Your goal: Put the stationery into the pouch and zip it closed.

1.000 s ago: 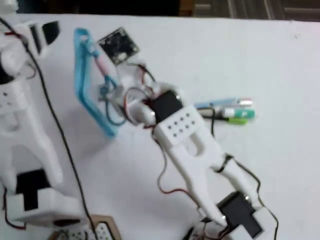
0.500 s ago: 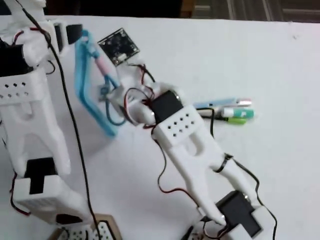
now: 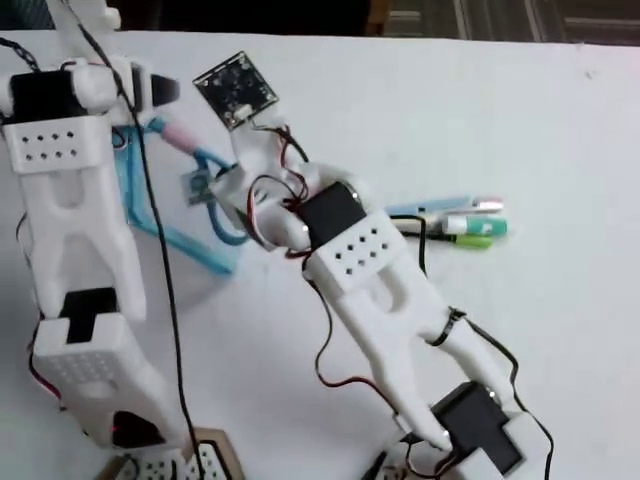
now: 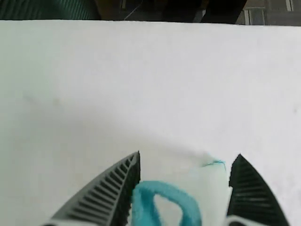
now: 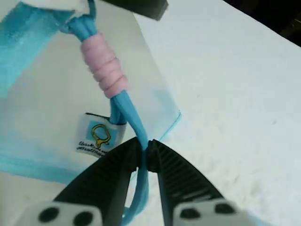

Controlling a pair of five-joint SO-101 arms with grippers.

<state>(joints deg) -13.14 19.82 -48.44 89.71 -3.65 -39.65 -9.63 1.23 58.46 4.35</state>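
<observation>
The translucent pouch (image 3: 150, 215) with blue edges lies flat at the table's left. Its blue zip cord (image 5: 129, 110) carries a pink bead (image 5: 103, 66) and runs past a small label (image 5: 96, 136). My right gripper (image 5: 146, 147) is shut on that cord; in the high view it (image 3: 213, 182) sits at the pouch's right edge. My left gripper (image 4: 187, 159) is open at the pouch's far end, a blue loop (image 4: 162, 200) lying between its fingers; the high view has it (image 3: 158, 92) beside the bead (image 3: 180, 133). Pens (image 3: 450, 220) lie together right of the right arm.
A black square board (image 3: 236, 88) sits just beyond the right gripper. The left arm (image 3: 75, 250) stretches along the table's left side over part of the pouch. Bare white table (image 3: 480, 110) spreads to the back and right, with a dark edge behind.
The left arm has swung in from the left edge and its gripper now sits at the pouch's far end. The cord with the pink bead has been drawn leftward. The right arm stayed put.
</observation>
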